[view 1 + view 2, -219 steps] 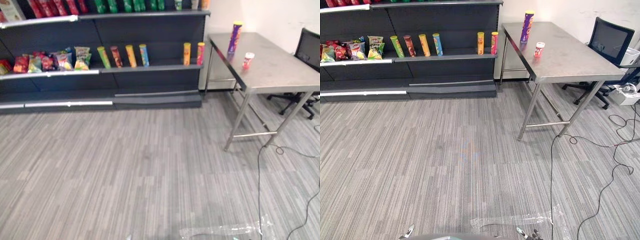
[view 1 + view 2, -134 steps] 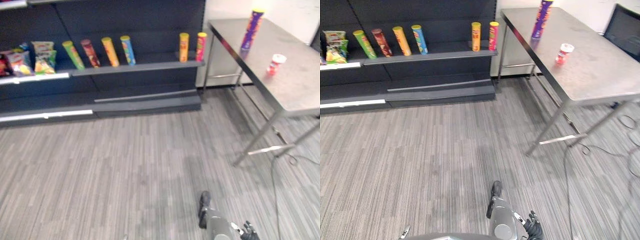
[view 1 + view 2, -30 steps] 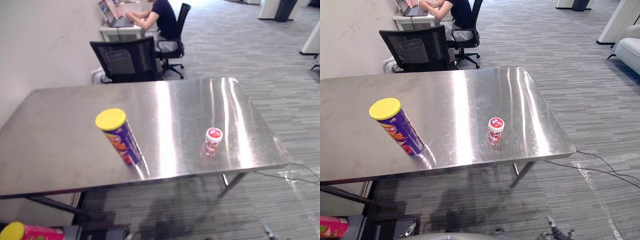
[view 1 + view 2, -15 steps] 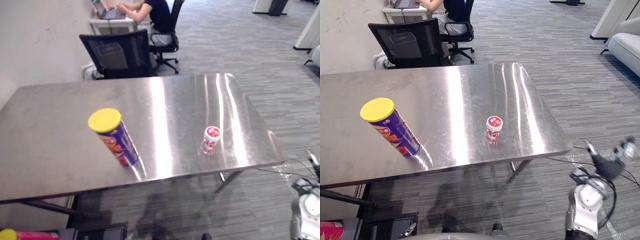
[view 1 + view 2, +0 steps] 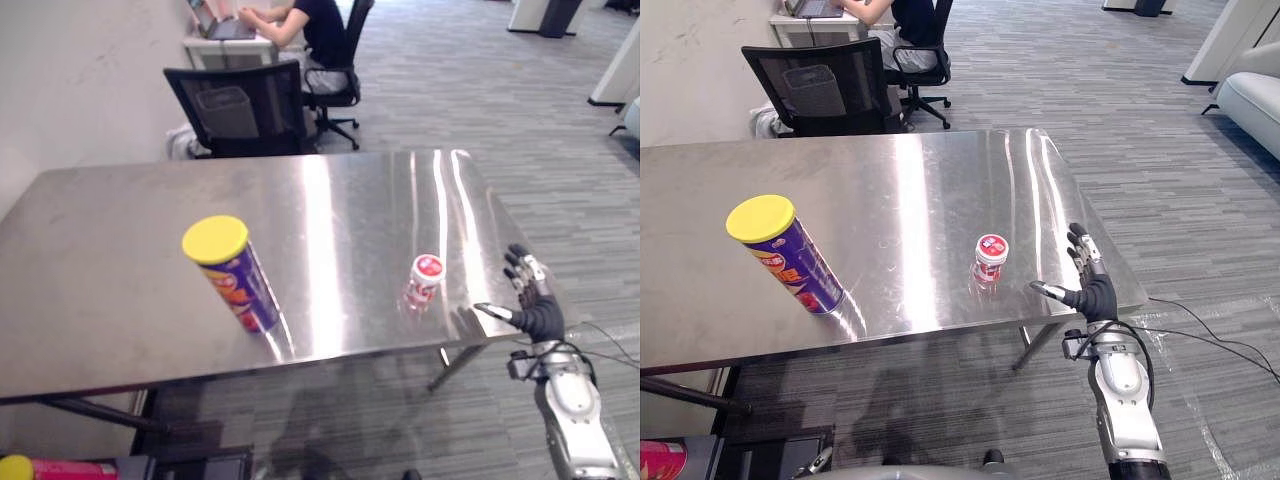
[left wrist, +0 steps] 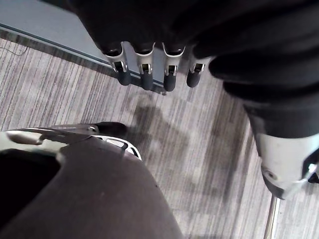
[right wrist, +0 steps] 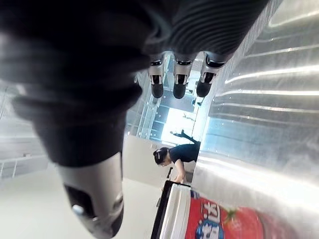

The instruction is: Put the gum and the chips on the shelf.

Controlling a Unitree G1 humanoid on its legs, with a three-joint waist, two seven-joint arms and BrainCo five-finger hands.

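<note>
The gum (image 5: 423,281), a small red and white tub, stands near the front right of the steel table (image 5: 120,230). The chips (image 5: 232,272), a purple tube with a yellow lid, stand upright to its left. My right hand (image 5: 1095,285) is open at the table's front right edge, just right of the gum and apart from it, thumb pointing toward the tub. In the right wrist view the gum (image 7: 214,219) shows close, past the straight fingers (image 7: 179,84). My left hand (image 6: 149,69) hangs open and holds nothing, down over the carpet.
A black office chair (image 5: 245,110) stands behind the table, and a person (image 5: 310,20) sits at a desk beyond it. Another chips tube (image 5: 40,467) stands low at the left. A white sofa (image 5: 1250,100) is at the far right.
The view swung from the shelf to the table. In the last half second my right hand rose from low at the right to the table's edge beside the gum.
</note>
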